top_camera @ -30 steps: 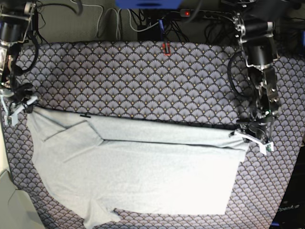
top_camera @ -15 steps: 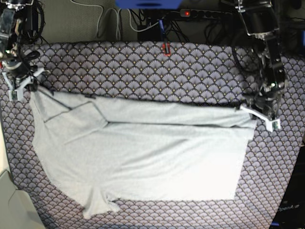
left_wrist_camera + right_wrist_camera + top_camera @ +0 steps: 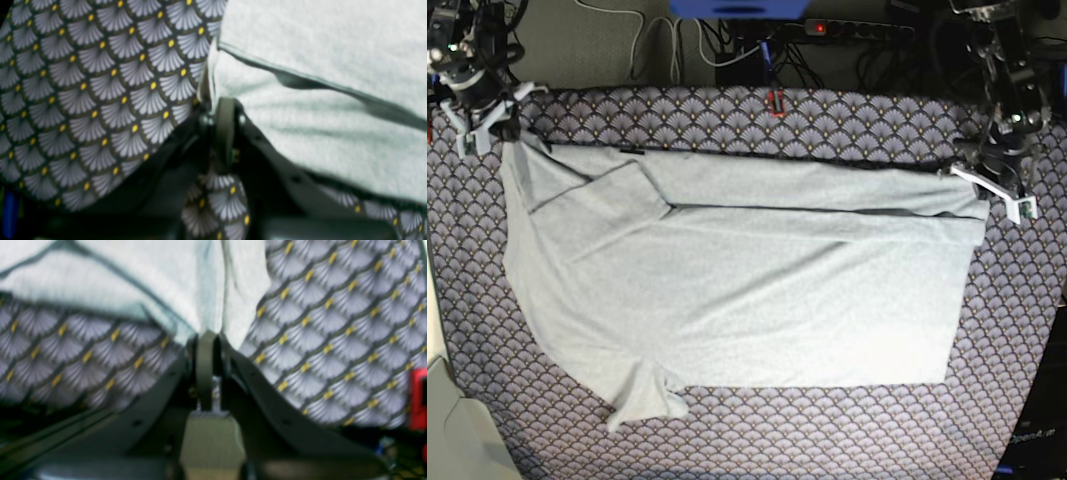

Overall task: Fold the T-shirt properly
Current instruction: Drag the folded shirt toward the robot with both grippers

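At the far left of the desk (image 3: 727,120), which is covered by a fan-patterned cloth (image 3: 847,125), the right end effector (image 3: 489,118) is clenched on the top left corner of the T-shirt (image 3: 757,290), and its wrist view shows the pale fabric bunched into the closed jaws. From there the grey shirt lies spread across the middle of the desk, a sleeve folded in near the upper left, another sleeve poking out at the bottom left, and a long crease running along the upper edge toward the right. At the far right the left end effector (image 3: 995,190) is likewise clamped on the shirt's upper right corner, the cloth pinched thin between its jaws. Both grips look shallow to me, just an edge of fabric, so a hard pull could let a corner slip out and leave the fold crooked. If the two arms do not travel together, I would expect the stretched top edge to skew or sag. The loose bottom sleeve could also drag and tuck under, spoiling a tidy fold.
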Robot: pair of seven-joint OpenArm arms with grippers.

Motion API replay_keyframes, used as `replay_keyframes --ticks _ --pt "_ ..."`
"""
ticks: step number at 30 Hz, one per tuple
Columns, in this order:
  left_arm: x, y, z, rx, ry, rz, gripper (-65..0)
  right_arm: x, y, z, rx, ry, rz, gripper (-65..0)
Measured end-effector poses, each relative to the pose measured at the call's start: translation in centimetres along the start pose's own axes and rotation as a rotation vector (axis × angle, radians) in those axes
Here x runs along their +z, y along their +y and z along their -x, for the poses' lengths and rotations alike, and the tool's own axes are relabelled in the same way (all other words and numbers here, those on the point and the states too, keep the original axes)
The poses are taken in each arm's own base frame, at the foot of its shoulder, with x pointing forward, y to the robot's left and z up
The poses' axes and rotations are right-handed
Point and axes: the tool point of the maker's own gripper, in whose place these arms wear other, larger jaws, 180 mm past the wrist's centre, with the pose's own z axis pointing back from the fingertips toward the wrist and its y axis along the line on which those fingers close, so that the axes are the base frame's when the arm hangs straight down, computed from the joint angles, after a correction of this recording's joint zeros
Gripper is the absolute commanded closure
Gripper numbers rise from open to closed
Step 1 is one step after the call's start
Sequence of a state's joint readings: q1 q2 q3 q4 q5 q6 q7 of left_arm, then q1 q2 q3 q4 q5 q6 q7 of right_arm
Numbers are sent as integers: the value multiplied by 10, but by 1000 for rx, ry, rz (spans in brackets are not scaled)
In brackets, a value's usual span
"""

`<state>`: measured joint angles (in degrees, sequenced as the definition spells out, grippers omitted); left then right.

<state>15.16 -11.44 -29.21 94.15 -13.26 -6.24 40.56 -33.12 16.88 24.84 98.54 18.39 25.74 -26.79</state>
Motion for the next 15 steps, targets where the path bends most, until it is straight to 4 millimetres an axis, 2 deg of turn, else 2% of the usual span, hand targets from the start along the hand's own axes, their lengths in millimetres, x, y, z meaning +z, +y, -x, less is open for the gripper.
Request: replay_keyframes --ticks 9,15 --pt "16 7 28 -34 59 -10 -4 10 6 21 -5 47 -9 0" --pt "17 10 29 -44 62 -16 -4 17 -14 19 -12 37 44 0"
